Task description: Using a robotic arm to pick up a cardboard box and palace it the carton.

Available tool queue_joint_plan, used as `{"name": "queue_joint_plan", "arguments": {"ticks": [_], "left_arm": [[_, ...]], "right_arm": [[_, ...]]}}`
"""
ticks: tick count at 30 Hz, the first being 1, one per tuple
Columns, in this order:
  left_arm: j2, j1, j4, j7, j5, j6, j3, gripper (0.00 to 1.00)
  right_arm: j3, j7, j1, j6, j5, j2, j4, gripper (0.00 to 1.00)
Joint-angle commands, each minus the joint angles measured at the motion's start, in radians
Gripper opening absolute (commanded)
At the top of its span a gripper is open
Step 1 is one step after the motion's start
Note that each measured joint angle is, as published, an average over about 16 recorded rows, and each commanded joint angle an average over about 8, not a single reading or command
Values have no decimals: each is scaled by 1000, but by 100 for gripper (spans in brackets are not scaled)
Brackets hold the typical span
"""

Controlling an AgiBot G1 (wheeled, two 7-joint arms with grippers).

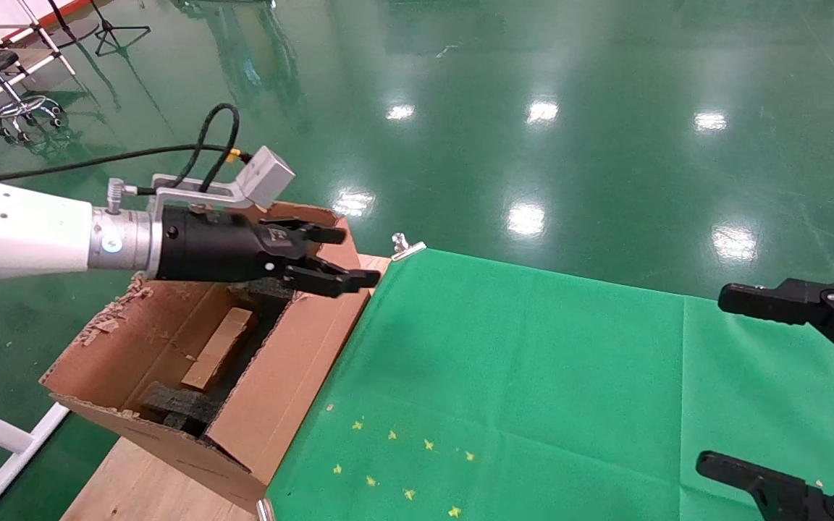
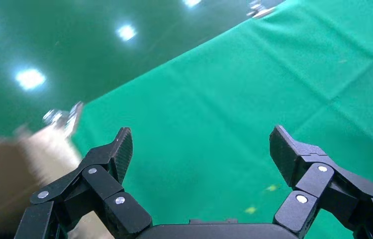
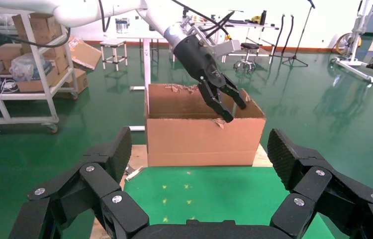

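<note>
Cardboard box [image 1: 218,348] lying inside the carton [image 1: 294,376] among black foam blocks [image 1: 178,409]; left gripper [image 1: 348,257] of the robotic arm [image 1: 19,231] above the carton's far rim, fingers spread, empty; right gripper [image 1: 786,383] at the green cloth's [image 1: 533,376] right edge, fingers spread.

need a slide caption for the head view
Open left gripper above the large torn brown carton, small taped brown cardboard box inside.
</note>
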Motion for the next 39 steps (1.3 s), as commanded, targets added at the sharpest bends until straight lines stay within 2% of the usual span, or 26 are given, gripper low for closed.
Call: {"name": "queue_joint_plan", "arguments": {"ticks": [1,30,39], "left_arm": [[-2,25,-29,16,-31,9,-20,100],[-32,394,-449,254,-493,143,-310,100],[-37,455,-520,290,-572,166,-358,100]], "right_arm": [[0,0,0,0,0,0,0,100],[-1,0,0,0,0,0,0,100],[-1,0,0,1,1,0,0,100]]}}
